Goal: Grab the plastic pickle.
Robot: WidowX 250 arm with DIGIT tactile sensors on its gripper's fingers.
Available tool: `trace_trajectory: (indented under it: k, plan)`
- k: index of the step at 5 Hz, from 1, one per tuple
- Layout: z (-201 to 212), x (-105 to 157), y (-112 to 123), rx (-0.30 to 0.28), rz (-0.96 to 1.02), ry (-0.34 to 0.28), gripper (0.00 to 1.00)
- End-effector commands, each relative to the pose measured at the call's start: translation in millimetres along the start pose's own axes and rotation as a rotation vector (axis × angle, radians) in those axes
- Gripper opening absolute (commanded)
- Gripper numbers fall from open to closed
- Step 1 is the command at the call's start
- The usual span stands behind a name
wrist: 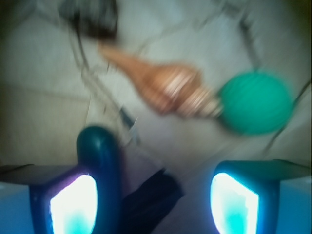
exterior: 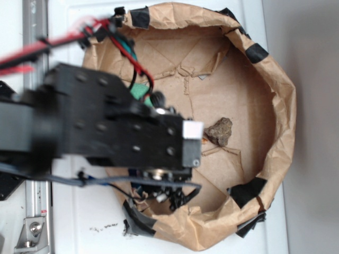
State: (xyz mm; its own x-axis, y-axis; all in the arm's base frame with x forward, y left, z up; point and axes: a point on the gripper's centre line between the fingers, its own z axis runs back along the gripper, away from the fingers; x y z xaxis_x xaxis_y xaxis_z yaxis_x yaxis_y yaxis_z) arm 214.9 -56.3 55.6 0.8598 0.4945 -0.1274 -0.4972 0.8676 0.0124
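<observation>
Exterior view: WidowX arm (exterior: 95, 124) fills the left and centre of the frame, hanging over a brown paper-lined bin (exterior: 275, 106) taped at the rim with black tape, sitting on a white desk (exterior: 74, 222). A brown lumpy rock-like item (exterior: 220, 131) lies right of centre on the bin floor, clear of the arm. A patch of green (exterior: 140, 91) peeks out just above the arm's wrist; can't tell from here what it belongs to. Wrist view is blurry: pincer (wrist: 153, 195) is spread, both pads visible at lower left and lower right with a wide gap between. The plastic pickle (wrist: 100, 161), dark green and rounded, stands right against the left pad (wrist: 73, 204), lower left of frame, mostly outside or at the edge of the gap rather than centred in it. Further up: a spiral seashell (wrist: 165, 87) lying diagonally across centre, a teal ribbed ball (wrist: 253, 102) touching its right end, and a dark blurred object (wrist: 92, 19) at upper left, unidentifiable. My read: approach/alignment step, nothing gripped yet. Next move likely needs a sideways shift toward the pickle so it sits between the pads, then descend and close. Risk: the left pad nudges or tips the pickle instead of straddling it.
</observation>
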Motion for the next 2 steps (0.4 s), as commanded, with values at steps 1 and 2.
trace_trajectory:
  k: [1, 2]
  plan:
    - [-30.2, -31.7, -41.8, -0.024, -0.107, 0.084, 1.00]
    - [-27.3, -31.2, -43.0, -0.042, -0.134, 0.061, 0.00]
